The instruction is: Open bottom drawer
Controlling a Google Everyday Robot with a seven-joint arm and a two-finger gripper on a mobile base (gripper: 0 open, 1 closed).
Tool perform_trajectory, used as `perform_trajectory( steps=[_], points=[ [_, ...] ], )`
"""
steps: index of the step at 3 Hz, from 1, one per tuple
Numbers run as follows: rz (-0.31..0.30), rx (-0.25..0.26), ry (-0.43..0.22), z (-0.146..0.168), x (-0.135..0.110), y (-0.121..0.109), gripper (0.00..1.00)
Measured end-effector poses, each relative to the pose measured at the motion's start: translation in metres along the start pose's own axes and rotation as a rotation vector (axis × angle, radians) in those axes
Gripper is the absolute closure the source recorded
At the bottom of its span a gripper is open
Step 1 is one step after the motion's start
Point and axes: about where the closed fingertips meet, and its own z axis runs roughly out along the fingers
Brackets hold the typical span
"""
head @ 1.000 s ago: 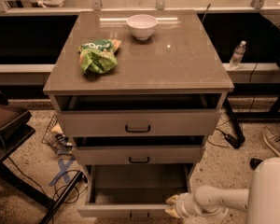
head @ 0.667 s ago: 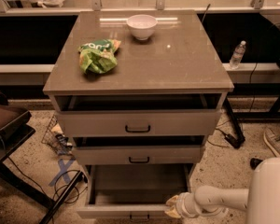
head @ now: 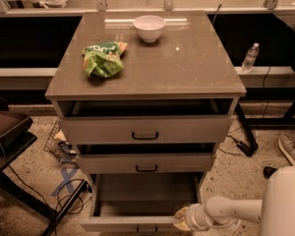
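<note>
The bottom drawer (head: 113, 223) is the lowest of three pale grey-beige drawers in the cabinet. It is pulled far out, showing a plain shallow bare interior (head: 145, 195). Its small dark handle (head: 146, 229) sits at the lower frame edge. My gripper (head: 181, 219) is at the end of a white arm coming from the lower right and rests at the right end of the drawer's front rim. The middle drawer (head: 146, 163) and the top drawer (head: 145, 130) also stand slightly open.
A white bowl (head: 149, 27) and a green snack bag (head: 103, 59) lie on the cabinet top. A dark chair (head: 7, 132) stands at left, with cables and blue tape (head: 64, 178) on the floor. A water bottle (head: 250, 57) stands at right. A shoe (head: 291, 149) lies far right.
</note>
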Motion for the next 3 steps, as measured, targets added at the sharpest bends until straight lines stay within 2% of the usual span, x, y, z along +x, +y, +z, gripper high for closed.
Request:
perform_trajectory(
  steps=[1, 3],
  points=[
    [0.0, -0.004, -0.001, 0.0017, -0.0004, 0.0019, 0.51],
    [0.0, -0.009, -0.002, 0.0038, -0.001, 0.0043, 0.05]
  ],
)
